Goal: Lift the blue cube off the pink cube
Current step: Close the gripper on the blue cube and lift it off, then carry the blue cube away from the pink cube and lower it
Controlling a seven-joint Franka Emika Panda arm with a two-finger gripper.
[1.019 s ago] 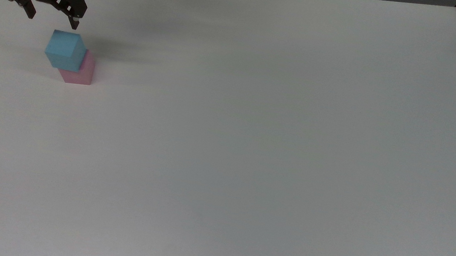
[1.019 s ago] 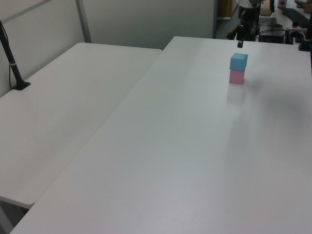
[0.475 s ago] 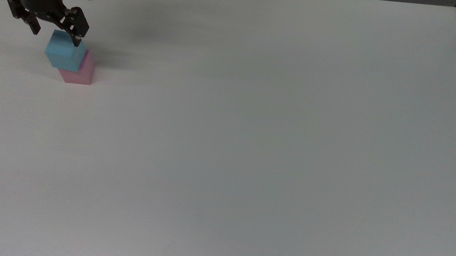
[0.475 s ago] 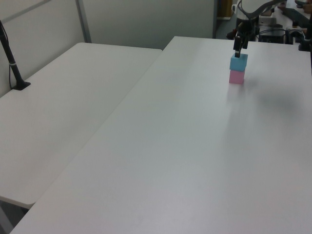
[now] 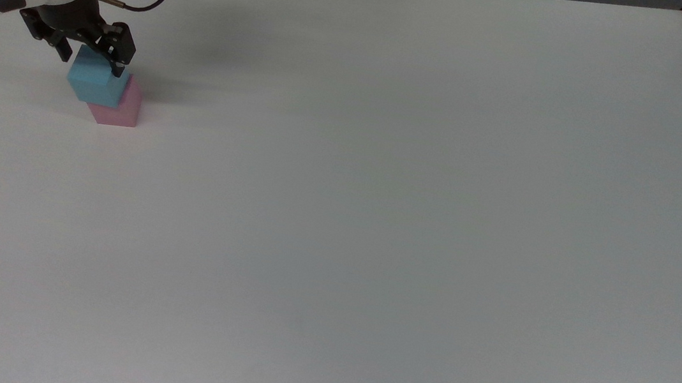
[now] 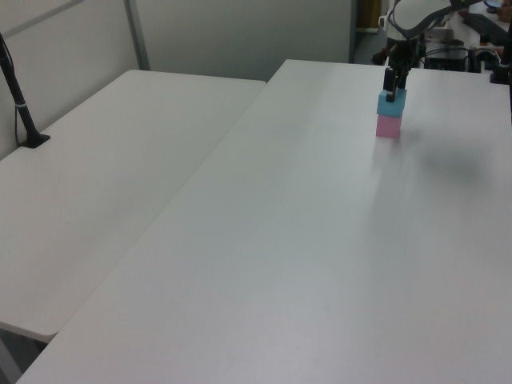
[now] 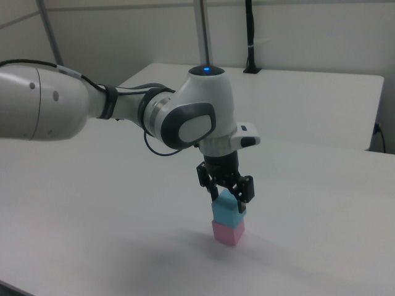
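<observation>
Blue cube point(image 5: 92, 78) sits on pink cube point(image 5: 121, 107), ready for grasp.
Gripper point(image 5: 91, 62) straddles it, fingers wide; next it should close, then lift.

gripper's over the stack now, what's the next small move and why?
Probably close the fingers. The gripper is open with a finger on either side of the blue cube, which sits on the pink cube and is not yet lifted. In the top view the fingers straddle its upper part, so a slight further descent first may help.
</observation>
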